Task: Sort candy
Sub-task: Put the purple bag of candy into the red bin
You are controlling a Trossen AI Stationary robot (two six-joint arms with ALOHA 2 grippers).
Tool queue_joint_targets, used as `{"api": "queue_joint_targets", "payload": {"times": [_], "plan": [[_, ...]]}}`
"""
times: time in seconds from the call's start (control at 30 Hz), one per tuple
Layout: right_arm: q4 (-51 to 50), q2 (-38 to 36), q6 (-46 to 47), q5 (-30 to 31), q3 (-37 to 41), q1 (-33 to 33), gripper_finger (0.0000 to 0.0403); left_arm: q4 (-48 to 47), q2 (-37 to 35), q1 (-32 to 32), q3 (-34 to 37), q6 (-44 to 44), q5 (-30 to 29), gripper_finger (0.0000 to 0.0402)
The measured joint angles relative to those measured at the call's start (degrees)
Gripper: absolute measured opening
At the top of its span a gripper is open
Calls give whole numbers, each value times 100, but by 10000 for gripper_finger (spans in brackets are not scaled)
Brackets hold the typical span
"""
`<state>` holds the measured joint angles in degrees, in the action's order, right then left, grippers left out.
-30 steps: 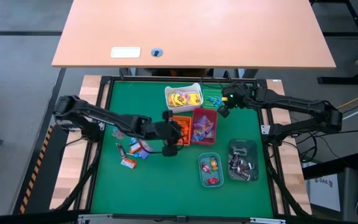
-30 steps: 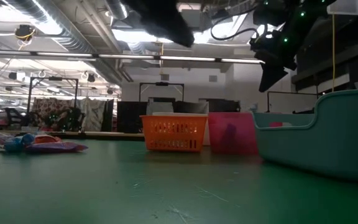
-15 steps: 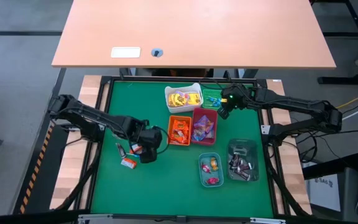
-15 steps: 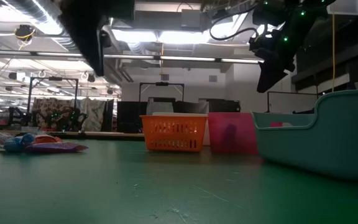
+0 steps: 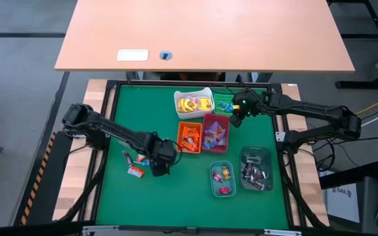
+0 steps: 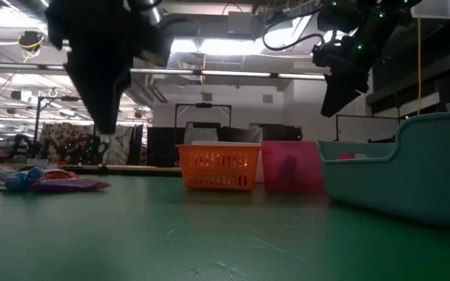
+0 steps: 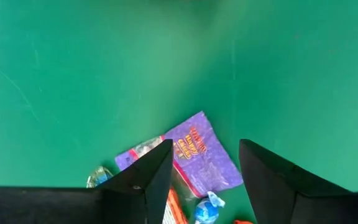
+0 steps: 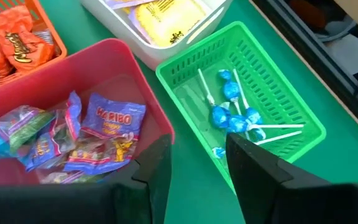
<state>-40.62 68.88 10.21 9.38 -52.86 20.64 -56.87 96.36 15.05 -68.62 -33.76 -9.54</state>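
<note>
Left of centre in the high view, left pincer (image 5: 160,164) partly open, empty, above loose candy (image 7: 207,162) on the green desk (image 5: 176,190). Beyond, orange bin (image 5: 189,137) and red bin (image 8: 104,74) hold sweets. Upper right, right pincer (image 8: 197,171) parted, empty, above the green basket (image 8: 272,93) of blue lollipops (image 8: 229,115).

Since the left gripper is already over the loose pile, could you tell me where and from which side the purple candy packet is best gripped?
Probably from straight above, across the narrow width of the purple packet: it lies flat on the green mat, and the part-open left gripper is still well above it.
</note>
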Motion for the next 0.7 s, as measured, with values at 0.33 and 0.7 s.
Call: {"api": "queue_joint_targets", "payload": {"times": [0.33, 0.7], "plan": [[-6, 0, 1, -47, 0, 0, 152, -13, 812, -2, 2, 638, 128, 172], [-11, 0, 1, -157, 0, 0, 152, -3, 1493, -55, -35, 1645, 371, 169]]}}
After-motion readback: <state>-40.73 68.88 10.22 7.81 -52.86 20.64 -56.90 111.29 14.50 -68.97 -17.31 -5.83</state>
